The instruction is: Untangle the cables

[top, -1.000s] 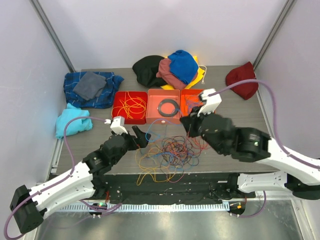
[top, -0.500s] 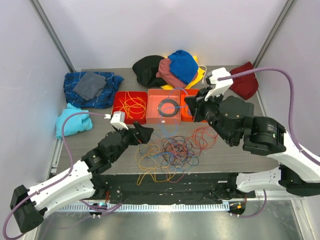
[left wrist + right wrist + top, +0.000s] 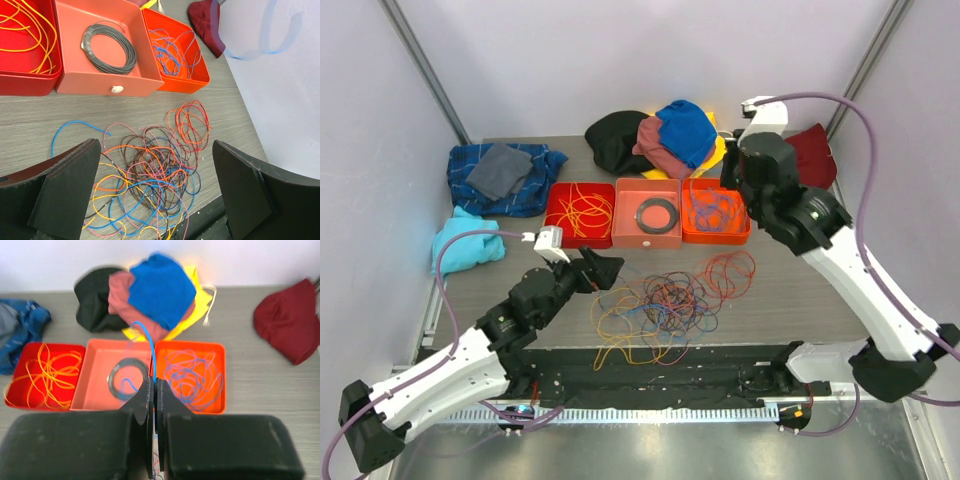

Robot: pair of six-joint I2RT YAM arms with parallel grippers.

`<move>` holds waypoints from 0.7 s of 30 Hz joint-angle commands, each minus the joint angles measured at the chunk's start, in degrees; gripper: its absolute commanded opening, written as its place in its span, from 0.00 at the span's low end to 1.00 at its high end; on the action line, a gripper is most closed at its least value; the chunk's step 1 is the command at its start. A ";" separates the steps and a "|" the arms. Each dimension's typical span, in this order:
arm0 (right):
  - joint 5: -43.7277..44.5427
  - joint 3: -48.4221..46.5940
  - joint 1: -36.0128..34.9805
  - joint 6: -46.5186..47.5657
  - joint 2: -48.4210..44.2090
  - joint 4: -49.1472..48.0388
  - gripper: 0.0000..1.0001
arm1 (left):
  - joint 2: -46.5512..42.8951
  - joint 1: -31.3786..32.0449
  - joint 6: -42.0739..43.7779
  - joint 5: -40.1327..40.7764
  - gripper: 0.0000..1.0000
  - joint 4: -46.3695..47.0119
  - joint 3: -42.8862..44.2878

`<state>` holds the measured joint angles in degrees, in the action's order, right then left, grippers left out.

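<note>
Over on the far left lie a blue checked cloth (image 3: 525, 185) and a light blue cloth (image 3: 465, 248). Next comes the left claw (image 3: 603, 268), its jaws spread wide with nothing between them, hanging over the table (image 3: 785, 290) just left of the tangle of cables (image 3: 660, 300). That tangle is a loose heap of orange, blue, red and yellow loops near the front edge.

Behind the heap three trays stand side by side: a red tray (image 3: 578, 243) with orange cables (image 3: 582, 212), a pink tray (image 3: 630, 236) with a black ring (image 3: 657, 212), and an orange tray (image 3: 715, 240) with blue cables (image 3: 715, 208). A pile of clothes (image 3: 660, 135) lies behind them.

The right claw (image 3: 154, 385) hangs high above the trays, jaws pressed together and pinching a blue cable (image 3: 150, 347) that curves away from the fingertips. Farthest right lies a dark red cloth (image 3: 812, 155).
</note>
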<state>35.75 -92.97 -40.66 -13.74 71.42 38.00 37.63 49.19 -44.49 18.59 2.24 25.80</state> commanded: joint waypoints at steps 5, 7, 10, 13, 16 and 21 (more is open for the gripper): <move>-11.75 0.16 11.29 -2.96 8.28 -4.51 0.01 | -5.28 0.03 0.02 2.50 1.00 -2.06 -2.07; -12.45 0.16 12.80 -3.22 9.61 -4.95 0.01 | -6.07 0.03 -0.07 2.94 1.00 -2.06 -2.51; -12.81 0.77 14.73 -3.75 11.90 -6.44 0.01 | -7.48 0.03 -0.25 3.56 1.00 -4.08 -3.12; -12.81 1.56 16.14 -3.93 13.83 -7.50 0.01 | -8.88 0.03 -0.33 3.91 1.00 -4.79 -3.74; -13.07 2.96 17.37 -4.28 15.42 -8.64 0.01 | -9.68 0.03 -0.42 4.09 1.00 -5.40 -4.00; -12.72 6.56 18.34 -4.54 17.35 -11.45 0.01 | -10.29 0.03 -0.86 4.17 1.00 -5.49 -4.53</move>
<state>23.16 -88.47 -23.03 -17.32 87.77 31.11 28.03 49.21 -44.84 21.50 -3.57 21.61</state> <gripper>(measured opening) 0.030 0.996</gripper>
